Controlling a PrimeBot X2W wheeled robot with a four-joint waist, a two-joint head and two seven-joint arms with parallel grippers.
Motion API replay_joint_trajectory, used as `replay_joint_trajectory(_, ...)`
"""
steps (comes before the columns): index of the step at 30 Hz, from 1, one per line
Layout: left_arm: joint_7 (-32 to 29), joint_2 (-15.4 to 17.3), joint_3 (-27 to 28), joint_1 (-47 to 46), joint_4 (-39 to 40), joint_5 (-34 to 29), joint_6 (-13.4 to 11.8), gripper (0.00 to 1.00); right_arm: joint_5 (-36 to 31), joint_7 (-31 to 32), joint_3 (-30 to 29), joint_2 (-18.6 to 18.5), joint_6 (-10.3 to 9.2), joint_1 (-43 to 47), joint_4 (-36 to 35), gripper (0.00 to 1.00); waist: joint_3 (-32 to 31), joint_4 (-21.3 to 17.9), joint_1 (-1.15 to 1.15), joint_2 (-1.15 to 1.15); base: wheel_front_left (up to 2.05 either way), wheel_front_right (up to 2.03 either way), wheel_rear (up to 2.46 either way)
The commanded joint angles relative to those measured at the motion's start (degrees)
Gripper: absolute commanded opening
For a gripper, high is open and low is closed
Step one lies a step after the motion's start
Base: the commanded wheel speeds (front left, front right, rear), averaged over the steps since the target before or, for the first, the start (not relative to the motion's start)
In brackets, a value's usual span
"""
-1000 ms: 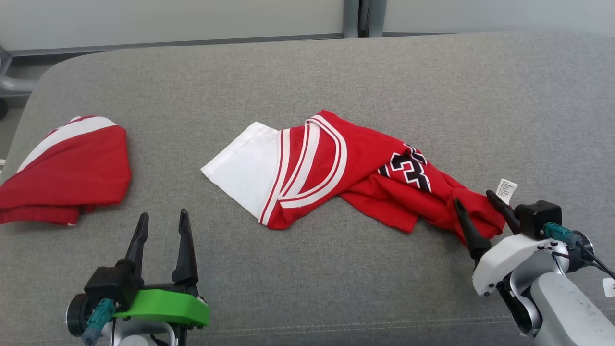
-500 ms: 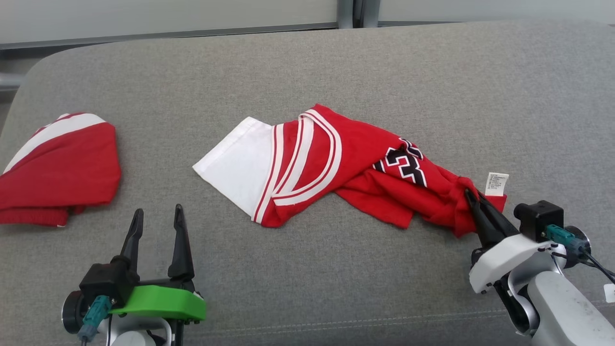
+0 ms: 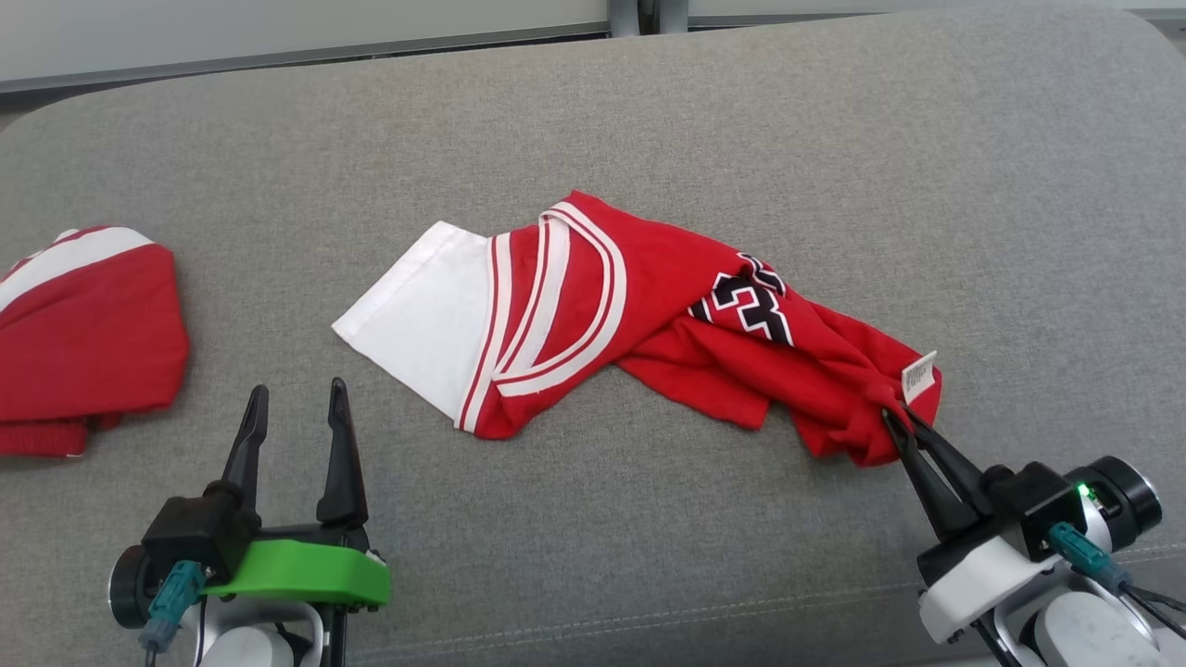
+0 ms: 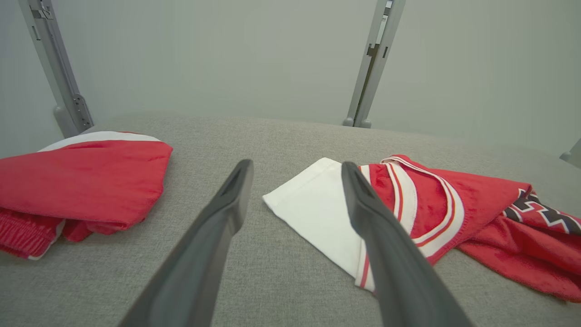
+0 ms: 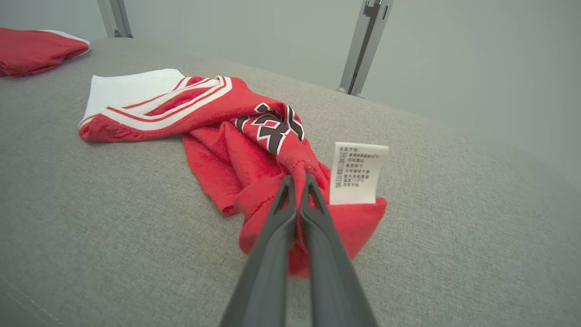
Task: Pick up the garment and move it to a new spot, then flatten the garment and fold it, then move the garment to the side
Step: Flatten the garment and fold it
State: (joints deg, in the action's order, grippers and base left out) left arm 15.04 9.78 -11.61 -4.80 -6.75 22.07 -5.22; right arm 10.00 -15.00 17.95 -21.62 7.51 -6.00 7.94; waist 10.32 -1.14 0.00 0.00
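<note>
Right gripper [image 5: 297, 180] pinching the near corner of the red jersey [image 3: 649, 296].

Its two fingers are squeezed shut on a bunch of red cloth, right beside the one white tag [image 5: 358, 172]. The jersey lies crumpled in the middle of the grey cushion [image 3: 649, 111]. Its white part points toward the left gripper [image 3: 295, 387], whose fingers are spread wide and apart from the cloth. Bare grey cushion lies all around the jersey. There are two red clothes: this jersey and another red piece [image 3: 83, 343] at the left edge, maybe folded, hard to tell.
</note>
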Motion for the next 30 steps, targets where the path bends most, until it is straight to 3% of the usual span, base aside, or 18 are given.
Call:
replay_joint_trajectory(1,0.19,0.40,0.01,-0.93,0.11,-0.14,0.07,1.00,-0.43,-0.17,-0.06,-0.55,-0.05,1.21,0.05,0.00,0.14,-0.08,0.00,0.00,0.00,0.00,0.00)
replay_joint_trajectory(12,0.21,0.52,-0.06,-1.51,0.06,0.04,-0.18,1.00,-1.90,-0.15,-5.21,-1.27,-0.06,2.76,4.42,0.00,0.70,0.01,0.00,0.00,0.00,0.00,0.00)
replay_joint_trajectory(13,0.21,0.43,-0.18,-1.57,0.13,0.04,-0.25,1.00,-1.70,-0.15,-5.75,-1.00,-0.05,2.53,5.00,0.11,0.71,0.10,0.00,0.00,0.00,0.00,0.00)
replay_joint_trajectory(14,0.21,0.45,-0.19,-1.61,0.14,0.06,-0.27,1.00,-1.37,-0.16,-6.41,-0.62,-0.05,2.37,5.78,0.36,0.69,0.20,0.00,0.00,0.00,0.00,0.00)
replay_joint_trajectory(15,0.21,0.51,-0.17,-1.66,0.04,0.16,-0.16,1.00,-1.07,-0.16,-7.07,-0.26,-0.05,2.47,6.91,0.53,0.64,0.30,0.00,0.00,0.00,0.00,0.00)
replay_joint_trajectory(16,0.21,0.55,-0.19,-1.67,-0.07,0.24,-0.09,1.00,-1.03,-0.16,-7.76,0.06,-0.06,2.35,7.53,0.87,0.55,0.41,0.00,0.00,0.00,0.00,0.00)
replay_joint_trajectory(17,0.21,0.48,-0.26,-1.63,-0.10,0.26,-0.11,1.00,-0.72,-0.16,-8.49,0.51,-0.06,2.26,7.92,1.00,0.43,0.54,0.00,0.00,0.00,0.00,0.00)
replay_joint_trajectory(22,0.21,0.41,-0.27,-0.80,-0.02,0.41,-0.37,1.00,1.22,-0.16,-12.59,3.53,-0.05,3.76,8.62,1.00,-0.11,0.86,0.00,0.00,0.00,0.00,0.00)
replay_joint_trajectory(30,0.21,1.03,0.24,0.31,0.36,0.46,-0.90,1.00,3.91,-0.16,-20.43,8.65,-0.05,6.06,2.80,1.00,-1.14,0.41,0.00,0.00,0.00,0.00,0.00)
